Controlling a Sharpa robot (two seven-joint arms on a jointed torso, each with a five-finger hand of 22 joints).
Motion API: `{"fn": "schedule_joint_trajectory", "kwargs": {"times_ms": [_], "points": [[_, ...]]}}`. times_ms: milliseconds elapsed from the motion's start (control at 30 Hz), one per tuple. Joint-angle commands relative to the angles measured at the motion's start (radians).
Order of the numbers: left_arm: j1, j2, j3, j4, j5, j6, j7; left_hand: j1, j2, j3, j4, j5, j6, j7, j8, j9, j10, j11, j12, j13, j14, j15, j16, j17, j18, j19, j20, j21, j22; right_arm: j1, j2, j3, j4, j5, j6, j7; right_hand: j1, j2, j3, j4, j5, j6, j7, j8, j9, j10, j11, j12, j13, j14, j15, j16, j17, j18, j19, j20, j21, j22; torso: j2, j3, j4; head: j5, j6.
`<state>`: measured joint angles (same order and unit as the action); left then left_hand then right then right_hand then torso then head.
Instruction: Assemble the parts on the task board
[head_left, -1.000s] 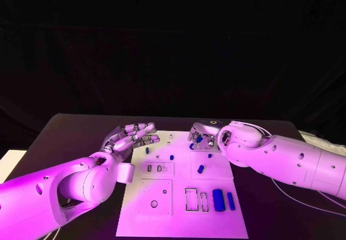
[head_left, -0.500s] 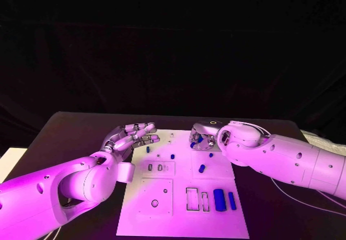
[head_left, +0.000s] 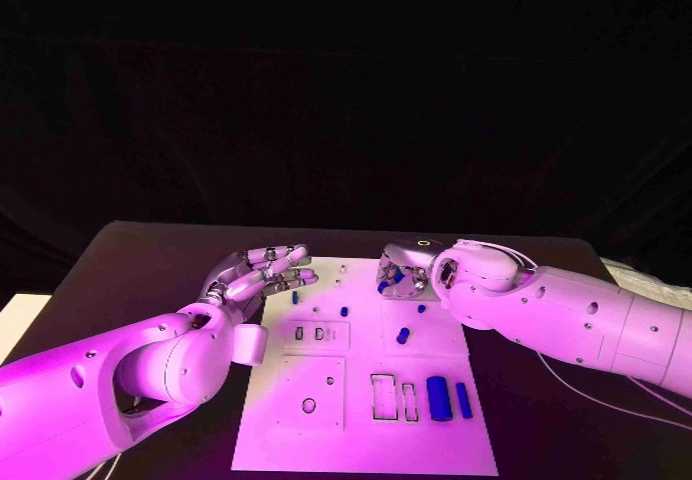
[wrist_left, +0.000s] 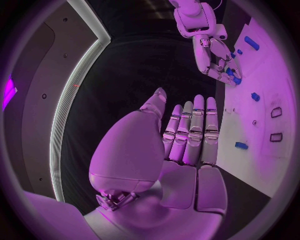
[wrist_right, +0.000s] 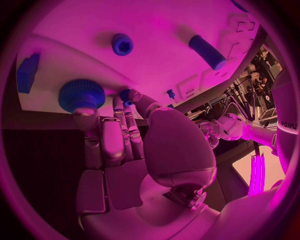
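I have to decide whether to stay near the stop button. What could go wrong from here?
The right hand has its fingertips at a blue gear near the board's far edge; a slip could push the gear off onto the table. Loose blue pegs lie close by its forearm, so a sweep might knock them. The left hand hovers open beside the board, near another peg.

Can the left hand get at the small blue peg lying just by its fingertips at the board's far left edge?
Probably yes. The left hand is open, holding nothing, and the small blue peg lies uncovered on the white task board just beside its fingers; the right hand works farther right.
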<state>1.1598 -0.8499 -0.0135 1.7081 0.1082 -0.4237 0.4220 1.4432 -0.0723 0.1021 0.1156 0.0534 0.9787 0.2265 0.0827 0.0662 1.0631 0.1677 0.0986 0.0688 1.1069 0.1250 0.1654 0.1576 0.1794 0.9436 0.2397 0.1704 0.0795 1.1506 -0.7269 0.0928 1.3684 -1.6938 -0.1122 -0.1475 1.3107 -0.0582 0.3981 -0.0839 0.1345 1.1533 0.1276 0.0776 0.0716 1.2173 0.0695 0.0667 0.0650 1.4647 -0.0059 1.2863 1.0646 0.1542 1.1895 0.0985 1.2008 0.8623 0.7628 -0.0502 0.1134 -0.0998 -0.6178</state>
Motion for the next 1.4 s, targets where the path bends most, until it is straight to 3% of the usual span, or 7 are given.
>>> {"fn": "schedule_joint_trajectory", "kwargs": {"times_ms": [33,333,433,533,633,967,1400], "points": [[0.001,0.002,0.001,0.000,0.008,0.019,0.004,0.002,0.011,-0.001,-0.007,-0.004,0.004,0.004,-0.007,0.000,0.006,0.004,-0.004,0.001,0.009,-0.001,-0.005,0.002,0.005,0.010,-0.001,-0.005,-0.001,-0.004,-0.001,-0.002,0.008,0.000,-0.069,0.009,0.012,0.028,0.019,0.002,-0.022,0.017,-0.001,0.008,0.007,0.013,-0.003,0.006,0.002,0.036,-0.008,0.008,0.004,-0.020,0.006,-0.004,0.009,0.007,0.002,-0.0003,0.0019,-0.002,0.000],[0.001,0.001,0.001,0.000,0.010,0.020,0.004,0.002,0.012,-0.001,-0.007,-0.004,0.004,0.004,-0.007,0.000,0.006,0.004,-0.004,0.000,0.009,-0.001,-0.005,0.002,0.005,0.010,-0.001,-0.005,-0.001,-0.004,0.017,0.003,0.011,0.011,-0.218,-0.019,0.030,0.025,0.059,0.002,-0.027,0.008,0.008,-0.003,0.007,0.002,0.002,-0.004,-0.001,0.029,-0.003,0.008,-0.003,-0.020,-0.004,-0.004,0.015,0.009,0.005,-0.0024,0.0058,0.001,0.007],[0.001,0.002,0.001,0.001,0.012,0.024,0.005,0.002,0.012,-0.001,-0.007,-0.004,0.004,0.004,-0.007,0.000,0.006,0.004,-0.004,0.000,0.009,-0.001,-0.005,0.002,0.005,0.010,-0.001,-0.005,-0.001,-0.002,0.035,0.004,-0.004,0.011,-0.245,-0.029,0.036,0.016,0.084,-0.001,-0.026,-0.001,0.014,-0.010,0.005,-0.014,0.009,-0.005,-0.002,0.024,0.001,-0.001,-0.018,-0.019,-0.013,0.000,0.015,0.005,0.005,-0.0020,0.0060,0.001,0.002],[0.001,0.002,0.001,0.004,0.014,0.026,0.005,0.002,0.012,-0.001,-0.007,-0.004,0.004,0.004,-0.007,0.000,0.006,0.004,-0.004,0.000,0.009,-0.001,-0.005,0.002,0.005,0.010,-0.001,-0.005,-0.001,-0.001,0.054,0.006,-0.021,0.011,-0.258,-0.032,0.035,0.011,0.091,0.000,-0.032,-0.002,0.016,-0.011,0.005,-0.017,0.010,-0.005,-0.002,0.023,0.002,0.000,-0.018,-0.019,-0.015,0.001,0.017,0.006,0.006,-0.0030,0.0081,0.000,0.008],[0.001,0.002,0.001,0.004,0.014,0.028,0.005,0.002,0.013,-0.001,-0.007,-0.004,0.004,0.004,-0.007,0.000,0.006,0.004,-0.005,0.000,0.010,-0.001,-0.005,0.002,0.005,0.010,-0.001,-0.005,-0.001,0.001,0.075,0.007,-0.035,0.005,-0.263,-0.032,0.033,0.006,0.096,0.001,-0.039,-0.003,0.016,-0.011,0.005,-0.019,0.011,-0.004,-0.002,0.023,0.003,0.001,-0.017,-0.019,-0.016,0.002,0.019,0.008,0.007,-0.0031,0.0093,0.002,0.010],[0.001,0.005,0.001,0.003,0.015,0.031,0.004,0.002,0.013,-0.001,-0.008,-0.004,0.004,0.004,-0.008,0.000,0.006,0.004,-0.005,0.000,0.010,-0.001,-0.005,0.002,0.005,0.011,-0.001,-0.005,-0.002,0.009,0.129,0.009,-0.084,-0.001,-0.238,-0.033,0.032,-0.005,0.103,0.002,-0.044,-0.005,0.017,-0.012,0.005,-0.021,0.012,-0.004,-0.001,0.027,0.004,0.014,0.003,-0.022,-0.008,0.004,0.031,0.027,0.014,-0.0074,0.0194,-0.013,0.005],[0.001,0.005,0.001,0.003,0.015,0.034,0.003,0.005,0.014,-0.001,-0.010,-0.004,0.003,0.004,-0.008,0.000,0.005,0.004,-0.006,0.000,0.010,-0.001,-0.006,0.003,0.005,0.011,-0.001,-0.005,-0.002,0.010,0.146,0.009,-0.095,-0.004,-0.186,-0.029,0.027,-0.017,0.103,0.003,-0.039,-0.005,0.018,-0.012,0.005,-0.021,0.013,-0.003,-0.001,0.030,0.005,0.020,0.010,-0.023,-0.006,0.005,0.037,0.034,0.021,-0.0084,0.0227,-0.013,0.000]]}}
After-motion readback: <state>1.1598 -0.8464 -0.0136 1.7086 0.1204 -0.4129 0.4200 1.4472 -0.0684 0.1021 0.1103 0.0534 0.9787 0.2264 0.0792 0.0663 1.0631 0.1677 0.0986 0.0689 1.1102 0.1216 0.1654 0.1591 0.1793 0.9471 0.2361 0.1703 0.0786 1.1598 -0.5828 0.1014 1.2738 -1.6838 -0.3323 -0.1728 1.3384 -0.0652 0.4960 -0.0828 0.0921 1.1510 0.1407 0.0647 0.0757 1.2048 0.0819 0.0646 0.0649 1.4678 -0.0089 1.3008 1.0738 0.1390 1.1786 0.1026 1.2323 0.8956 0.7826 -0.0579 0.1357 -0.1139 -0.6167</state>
